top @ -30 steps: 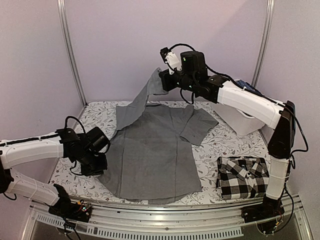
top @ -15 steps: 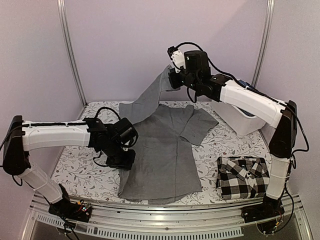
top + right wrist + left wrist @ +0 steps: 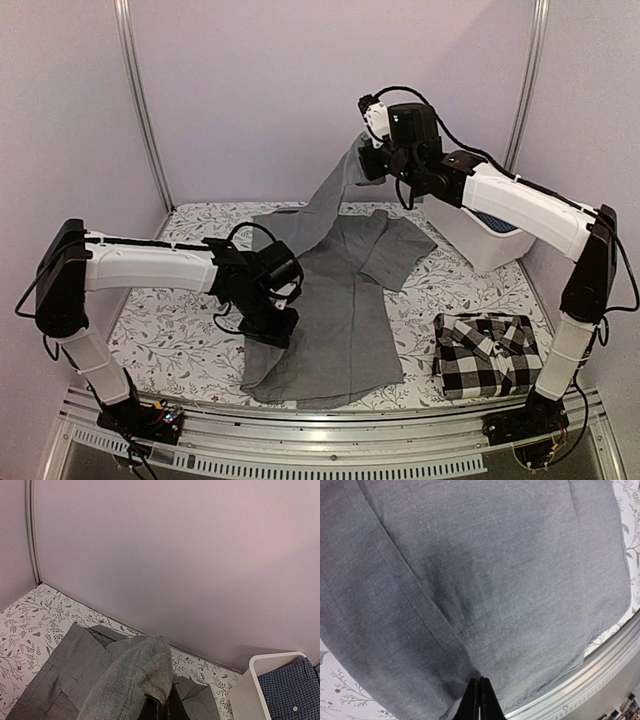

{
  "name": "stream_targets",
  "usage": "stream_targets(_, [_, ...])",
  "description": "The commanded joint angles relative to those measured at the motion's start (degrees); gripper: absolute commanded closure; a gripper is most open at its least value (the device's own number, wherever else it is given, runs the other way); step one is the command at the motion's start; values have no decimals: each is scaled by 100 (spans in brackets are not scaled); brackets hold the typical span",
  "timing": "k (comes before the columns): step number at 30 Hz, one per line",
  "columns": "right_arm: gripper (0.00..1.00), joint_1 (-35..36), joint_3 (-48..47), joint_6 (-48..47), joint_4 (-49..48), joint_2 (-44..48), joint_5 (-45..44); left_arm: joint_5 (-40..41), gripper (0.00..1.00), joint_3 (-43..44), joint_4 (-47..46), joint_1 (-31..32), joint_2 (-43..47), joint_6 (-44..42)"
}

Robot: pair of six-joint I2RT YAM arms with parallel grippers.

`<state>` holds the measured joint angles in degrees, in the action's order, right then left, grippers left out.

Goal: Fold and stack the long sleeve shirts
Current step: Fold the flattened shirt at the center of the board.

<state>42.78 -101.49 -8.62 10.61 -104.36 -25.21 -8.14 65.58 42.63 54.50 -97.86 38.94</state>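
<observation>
**Ana:** What is the biggest thing?

**Ben:** The table (image 3: 165, 350). It has a leaf print and fills the lower half of the top view.

**Ana:** What lies on it?

**Ben:** The grey shirt (image 3: 345, 320), in the middle of the picture. Most of it lies flat. One sleeve (image 3: 330, 200) goes up off the table, toward the upper middle. In the left wrist view the grey shirt (image 3: 510, 580) fills almost the whole picture, and a slanting line runs down across it.

**Ana:** And on the right?

**Ben:** A white bin (image 3: 480, 245) stands at middle right, just past the shirt. A blue cloth (image 3: 497, 222) with small checks lies inside it.

**Ana:** Where is the other shirt?

**Ben:** The check shirt (image 3: 485, 355) sits at lower right, folded into a neat block. It is near the grey one, and they do not touch.

**Ana:** What do the arms do?

**Ben:** The left gripper (image 3: 272, 325) is low on the shirt's left edge, left of the middle. Its fingers are pressed together, and grey cloth is pinched between them. The right gripper (image 3: 368, 162) is high up, at the upper middle. It is clamped on the top of the sleeve and holds it in the air.
</observation>
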Motion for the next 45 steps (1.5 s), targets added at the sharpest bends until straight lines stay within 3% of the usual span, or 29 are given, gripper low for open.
stream_targets(1, [100, -25, 34, 115, 14, 301, -83, -234, 100, 157, -119, 114, -150, -219])
stream_targets(14, [100, -25, 156, 509, 263, 390, 468, -576, 100, -76, -439, 179, -423, -231])
stream_targets(20, [100, -16, 404, 753, 355, 398, 1215, -622, 69, -47, -509, 117, -248, -260])
stream_targets(23, [100, -16, 512, 798, 369, 398, 1563, -745, 63, -41, -580, -37, 41, -251])
stream_targets(28, [100, -18, 650, 836, 397, 390, 2226, -717, 63, -192, -658, -605, 613, -178])
stream_targets(35, [100, 132, 627, 836, 687, 184, 3190, -741, 67, -686, -970, -1925, 1112, -68])
stream_targets(45, [100, 740, -166, 867, 1392, -991, 4161, -1036, 69, -467, -1607, -2905, 656, -189])
